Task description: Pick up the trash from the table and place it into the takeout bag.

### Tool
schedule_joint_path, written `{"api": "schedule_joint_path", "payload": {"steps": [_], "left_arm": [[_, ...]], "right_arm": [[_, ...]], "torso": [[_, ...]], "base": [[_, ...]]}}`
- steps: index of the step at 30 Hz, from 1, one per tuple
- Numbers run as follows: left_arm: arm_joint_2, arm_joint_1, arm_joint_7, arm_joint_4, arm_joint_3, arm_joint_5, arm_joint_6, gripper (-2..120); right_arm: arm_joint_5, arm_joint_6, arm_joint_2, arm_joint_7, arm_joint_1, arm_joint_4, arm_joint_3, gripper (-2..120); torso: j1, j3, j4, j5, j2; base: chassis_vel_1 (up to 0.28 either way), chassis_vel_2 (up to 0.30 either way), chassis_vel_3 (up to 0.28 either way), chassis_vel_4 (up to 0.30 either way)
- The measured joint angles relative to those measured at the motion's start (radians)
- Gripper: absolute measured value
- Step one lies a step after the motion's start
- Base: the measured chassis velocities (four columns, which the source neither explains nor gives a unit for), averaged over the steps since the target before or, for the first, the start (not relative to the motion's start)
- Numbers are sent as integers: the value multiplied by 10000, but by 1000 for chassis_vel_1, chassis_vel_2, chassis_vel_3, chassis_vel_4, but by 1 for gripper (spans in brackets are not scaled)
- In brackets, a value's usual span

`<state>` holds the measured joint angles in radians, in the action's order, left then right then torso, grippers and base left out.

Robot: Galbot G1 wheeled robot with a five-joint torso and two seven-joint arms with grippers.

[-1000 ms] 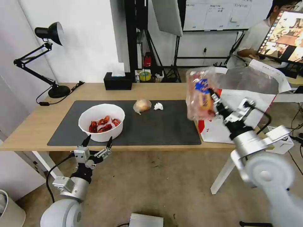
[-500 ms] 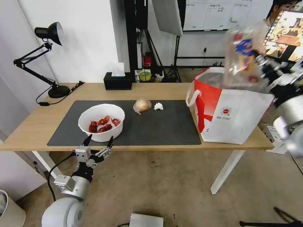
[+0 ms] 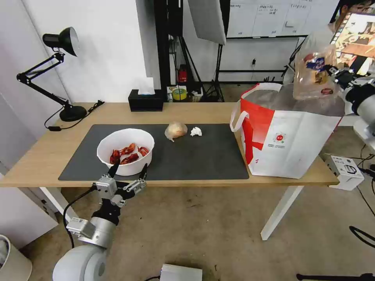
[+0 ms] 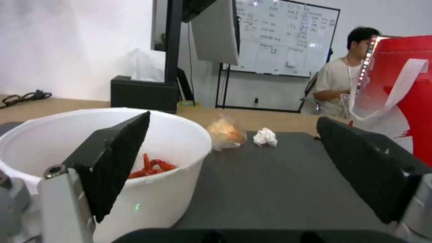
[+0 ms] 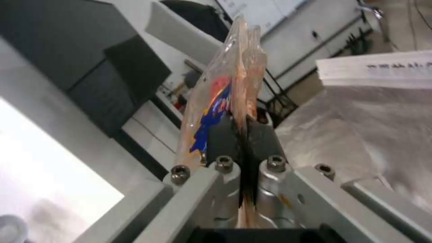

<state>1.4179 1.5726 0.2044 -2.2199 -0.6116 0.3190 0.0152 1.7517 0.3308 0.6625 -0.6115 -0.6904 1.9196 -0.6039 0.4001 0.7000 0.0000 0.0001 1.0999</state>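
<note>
The right gripper (image 3: 335,72) has its fingers (image 5: 223,136) clenched on the clear plastic bag (image 3: 315,72), holding it above the open takeout bag (image 3: 289,134) on the bench (image 3: 117,111). The left gripper (image 3: 129,171) waits with fingers released just before the white bowl of crayfish shells (image 3: 125,151); the tan lump (image 3: 175,130) and tissue wad (image 3: 196,131) lie beyond them.
</note>
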Motion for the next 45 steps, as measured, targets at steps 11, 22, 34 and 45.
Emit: {"api": "schedule_joint_path", "payload": {"steps": [11,22,34,45], "left_arm": [[4,92,10,-54,-7,-23,-58,100],[128,156,30,-123,51,-62,-58,100],[143,123,27,-134,-17,-67,-58,100],[165,114,-4,-136,-35,-64,-59,100]], "right_arm": [[1610,374,185,-2410,1492,-1055,1038,0],[1758,534,423,-2983,1749,-1190,1347,11],[1645,460,360,-2691,1329,-767,929,51],[-2131,-1220,351,1915,-561,599,461,91]], "torso": [[0,0,0,-1,1],[-1,0,-1,-1,1],[-1,0,0,-1,1],[-1,-1,-1,-1,1]], "base": [[0,0,0,0],[0,0,0,0],[0,0,0,0],[0,0,0,0]]}}
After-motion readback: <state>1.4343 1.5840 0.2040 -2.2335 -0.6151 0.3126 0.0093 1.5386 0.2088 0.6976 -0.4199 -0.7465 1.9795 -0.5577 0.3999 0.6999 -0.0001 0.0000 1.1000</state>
